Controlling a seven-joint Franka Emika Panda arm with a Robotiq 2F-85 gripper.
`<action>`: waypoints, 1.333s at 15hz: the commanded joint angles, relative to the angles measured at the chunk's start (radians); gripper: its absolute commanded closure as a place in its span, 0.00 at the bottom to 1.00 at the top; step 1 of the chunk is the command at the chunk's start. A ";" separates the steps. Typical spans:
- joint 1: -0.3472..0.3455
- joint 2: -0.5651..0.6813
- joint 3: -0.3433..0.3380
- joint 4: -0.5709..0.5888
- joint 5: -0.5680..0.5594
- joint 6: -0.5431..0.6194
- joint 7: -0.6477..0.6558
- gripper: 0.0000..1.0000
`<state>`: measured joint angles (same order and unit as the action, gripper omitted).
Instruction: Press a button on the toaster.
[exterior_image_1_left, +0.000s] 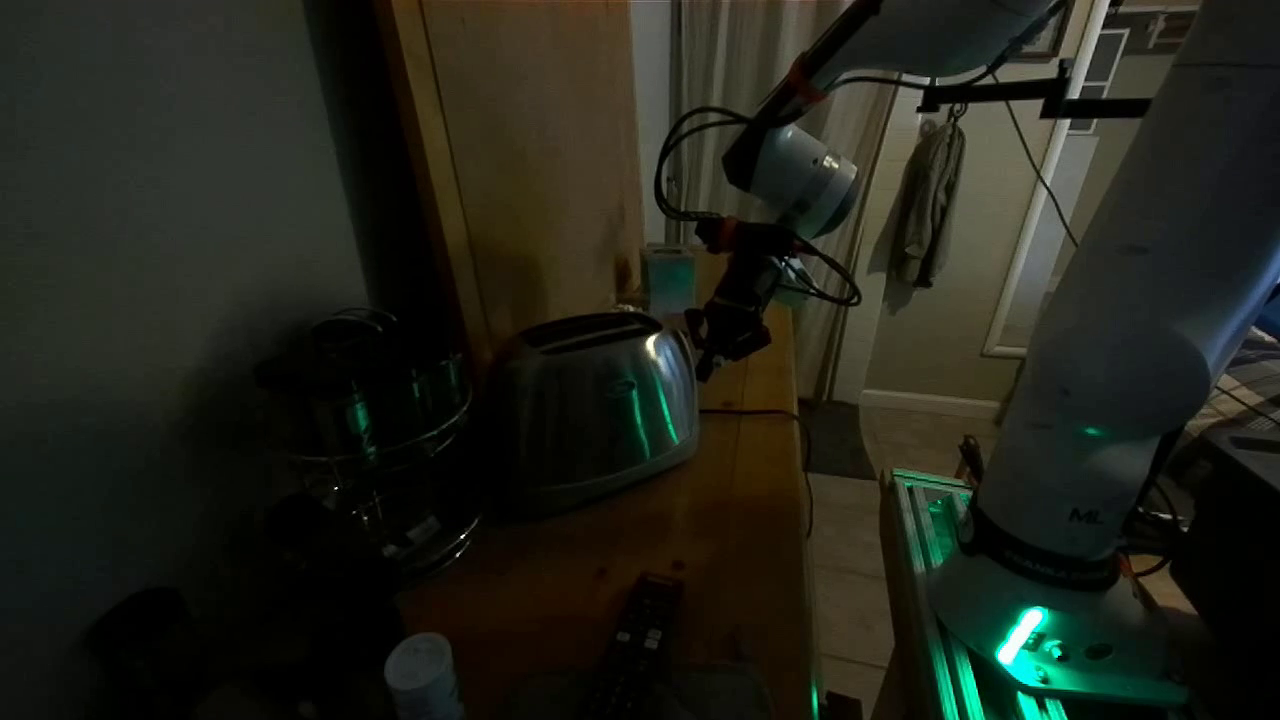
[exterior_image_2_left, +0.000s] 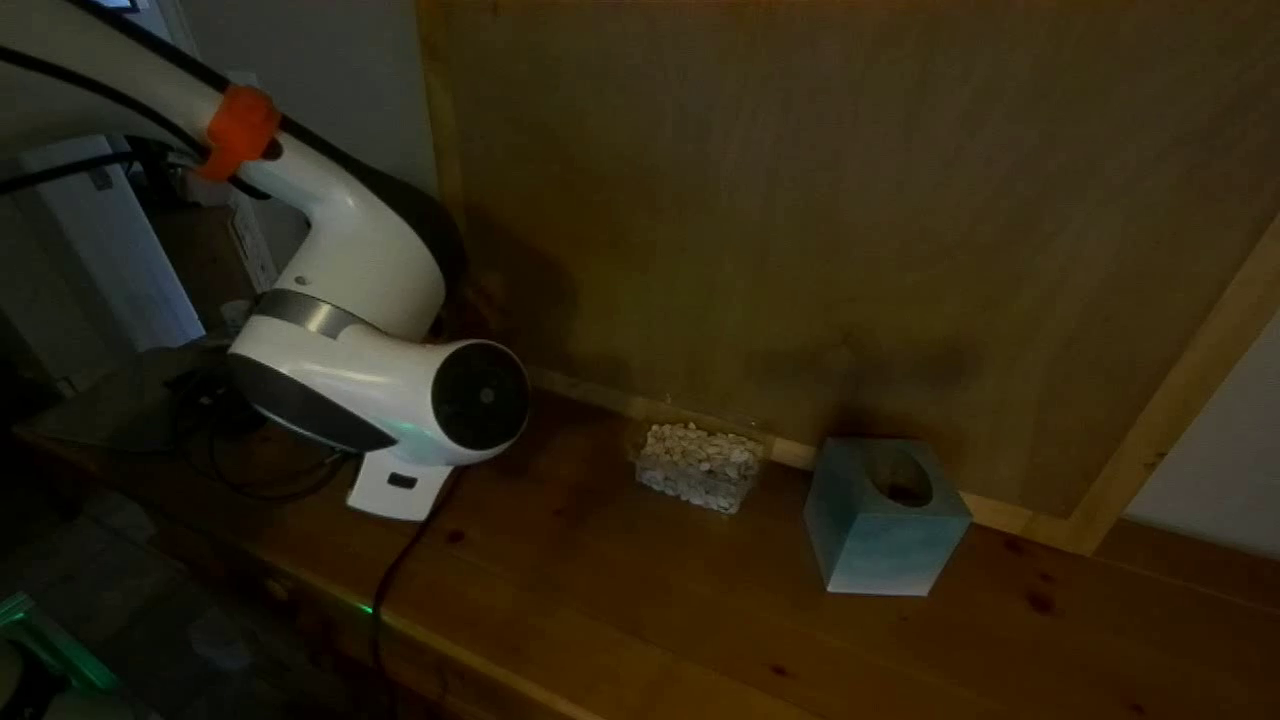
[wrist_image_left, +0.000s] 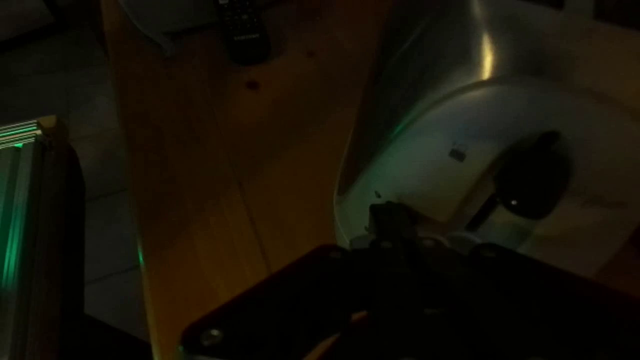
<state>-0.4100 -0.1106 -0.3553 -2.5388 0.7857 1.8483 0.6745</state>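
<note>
- Wrist view: the shiny toaster (wrist_image_left: 480, 115) sits around two o'clock, its pale end face turned to the camera, with a dark knob (wrist_image_left: 532, 180) near three o'clock and a small dark mark (wrist_image_left: 457, 152) at the knob's ten o'clock.
- The jaws reach in from five o'clock, fingertips (wrist_image_left: 392, 220) over the lower part of that end face, at the knob's eight o'clock; in this gloom they seem pressed together and holding nothing, and whether they touch the toaster I cannot tell.
- At eleven o'clock there, a black remote (wrist_image_left: 247, 37) lies on the wooden tabletop (wrist_image_left: 200, 175).
- In an exterior view the toaster stands upright on the tabletop, slots upward, with the jaws just beside its end at two o'clock, hanging from the bent white arm (exterior_image_1_left: 1110, 330).
- Around the toaster there: a dark metal vessel (exterior_image_1_left: 385, 405) at nine o'clock, a white-topped tub (exterior_image_1_left: 423, 672) at seven, the remote at six, a cord (exterior_image_1_left: 750, 412) at three.
- Both exterior views show a pale blue box (exterior_image_2_left: 885, 545); at its ten o'clock in an exterior view, a clear container (exterior_image_2_left: 690, 495) of pale chips (exterior_image_2_left: 700, 445) stands by the wooden panel (exterior_image_2_left: 800, 200).
</note>
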 joint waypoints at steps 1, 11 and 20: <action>0.012 0.041 0.002 0.029 0.054 0.008 0.032 1.00; 0.007 0.062 -0.017 0.030 0.121 -0.034 0.070 1.00; 0.001 0.091 -0.039 0.031 0.179 -0.099 0.061 1.00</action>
<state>-0.4187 -0.0565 -0.3994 -2.5386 0.8780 1.7817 0.7277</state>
